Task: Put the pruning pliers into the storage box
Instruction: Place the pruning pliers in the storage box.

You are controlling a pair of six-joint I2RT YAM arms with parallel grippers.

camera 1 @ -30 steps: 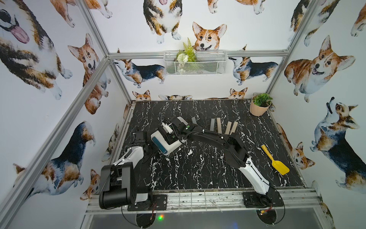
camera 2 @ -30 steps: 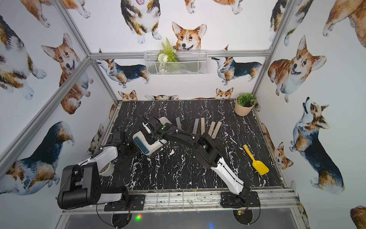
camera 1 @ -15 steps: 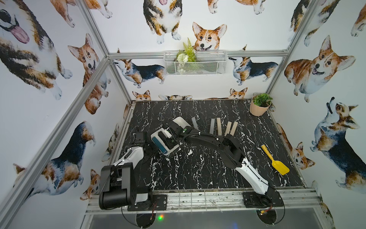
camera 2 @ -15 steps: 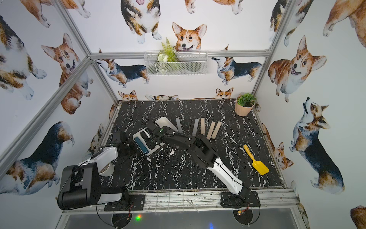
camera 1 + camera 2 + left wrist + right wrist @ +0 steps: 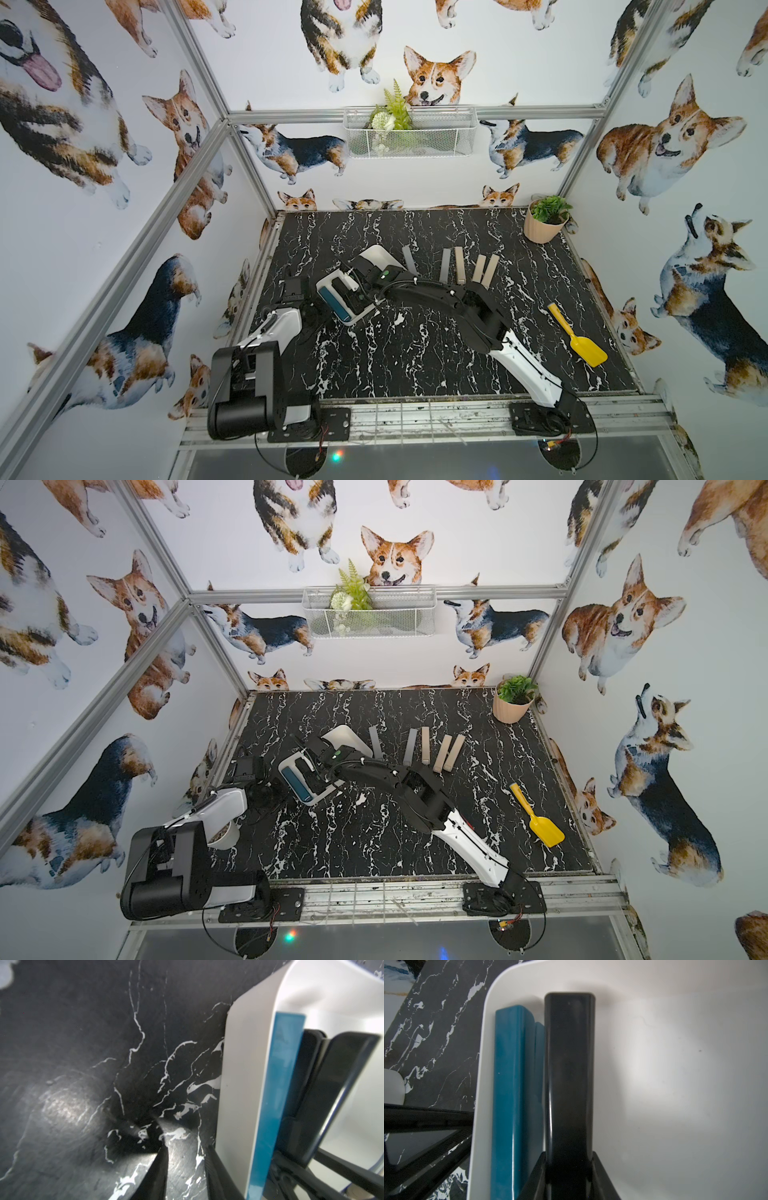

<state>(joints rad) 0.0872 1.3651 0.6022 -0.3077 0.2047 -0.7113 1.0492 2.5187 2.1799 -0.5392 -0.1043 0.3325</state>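
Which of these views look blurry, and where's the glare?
Left wrist: marble tabletop soft and smeared, with a dull glare patch; the storage box rim is out of focus. Right wrist: sharper, a thin highlight runs down the black pruning pliers, and the box floor has a bright hotspot. Top views: crisp, evenly lit.

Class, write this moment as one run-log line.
right gripper: shut on black bar | black bar: over storage box, beside teal bar

The right arm (image 5: 449,297) and left arm (image 5: 286,328) are black with white shells (image 5: 523,365); just behind the right pincer (image 5: 353,293) glows a green light (image 5: 385,273).
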